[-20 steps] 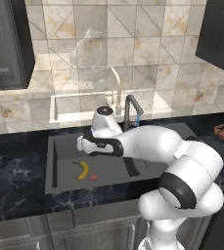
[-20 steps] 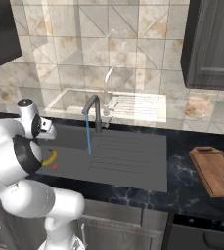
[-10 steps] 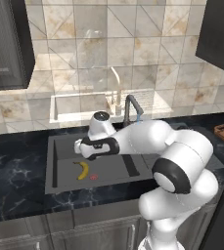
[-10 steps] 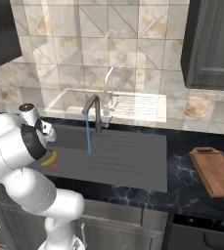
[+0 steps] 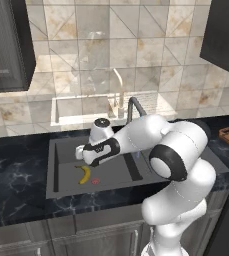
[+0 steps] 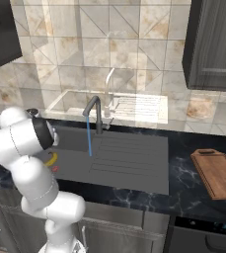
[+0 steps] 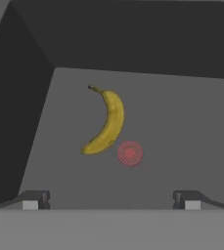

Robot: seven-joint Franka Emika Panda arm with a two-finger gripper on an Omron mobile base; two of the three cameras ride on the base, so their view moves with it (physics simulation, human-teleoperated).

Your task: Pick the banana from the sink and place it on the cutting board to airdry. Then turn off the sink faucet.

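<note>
The banana is seen lying flat on the floor of the sink, just beside the red drain ring; the claw is spread wide above it, holding nothing; the banana is probably light, soft and maybe wet and slippery; it is best pinched gently across its fat middle.

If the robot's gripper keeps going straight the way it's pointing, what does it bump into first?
Probably the banana or the sink floor right by it. The open gripper looks down into the basin, with the banana about centered between its tips. Depth is hard to judge.
</note>
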